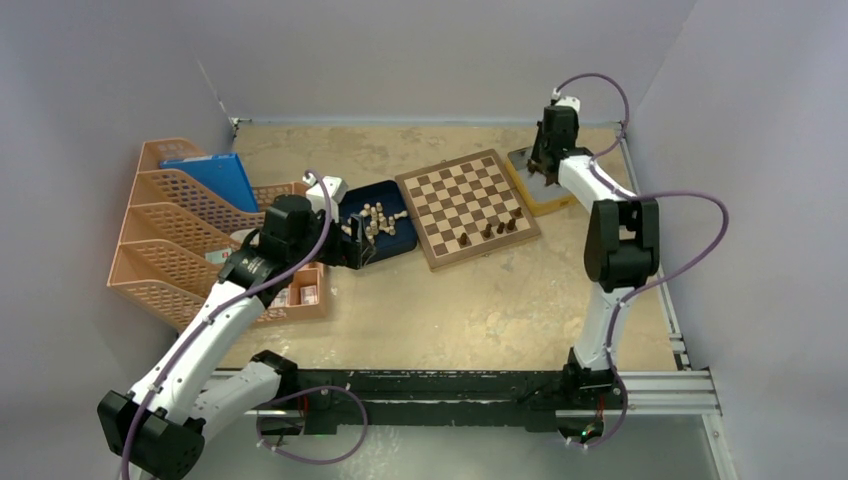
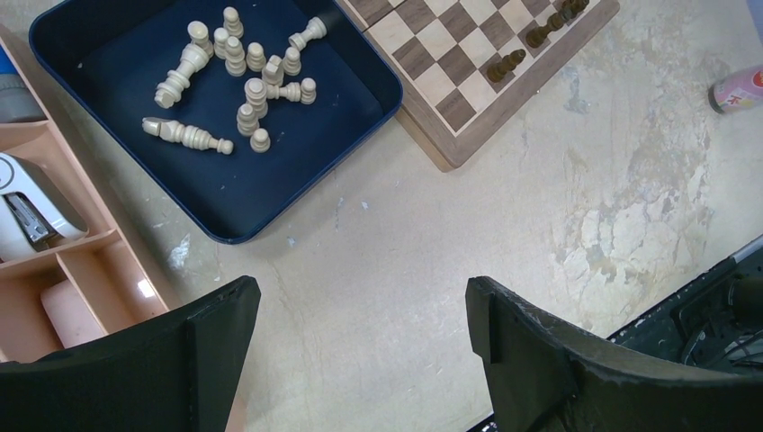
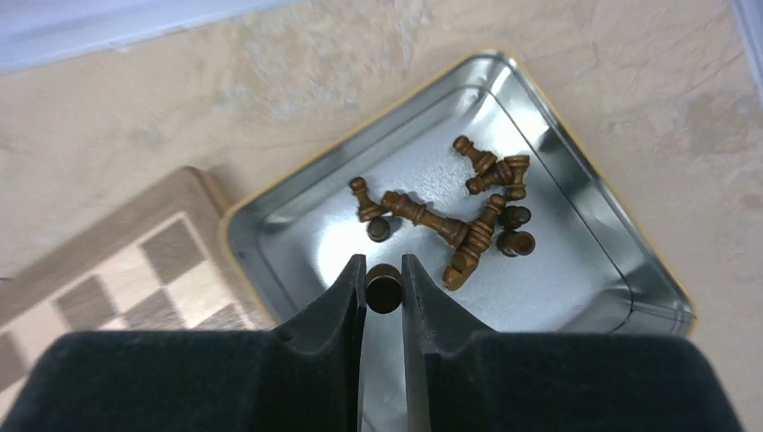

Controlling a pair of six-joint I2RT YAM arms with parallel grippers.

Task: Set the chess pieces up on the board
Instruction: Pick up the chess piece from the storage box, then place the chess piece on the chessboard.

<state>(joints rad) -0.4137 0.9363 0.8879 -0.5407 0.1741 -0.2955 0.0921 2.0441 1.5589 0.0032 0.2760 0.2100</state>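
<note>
My right hand (image 3: 383, 270) is pinching shut on one dark brown chess piece (image 3: 384, 290), holding it above the silver tin (image 3: 576, 202). Roughly ten more dark pieces (image 3: 423, 217) are lying or standing in that tin, most of them tumbled into a heap just past my fingertips. The tin is sitting just beside the far right corner of the chessboard (image 1: 455, 195), and I cannot tell whether the two are touching. At least four dark chessmen (image 1: 500, 227) are standing on the board, along its near right edge.

My left hand (image 2: 360, 299) is spread wide and gripping nothing, hanging over the bare bench (image 2: 432, 234). Ahead of it a dark blue tray (image 2: 243, 193) is holding about thirteen cream pieces (image 2: 256, 90), several toppled; the tray is sitting just left of the board. A peach organiser (image 2: 85, 270) with a stapler (image 2: 31, 216) in one compartment is lying to my left, close to the tray. Peach file racks (image 1: 170, 235) are holding a blue folder (image 1: 215, 175).
</note>
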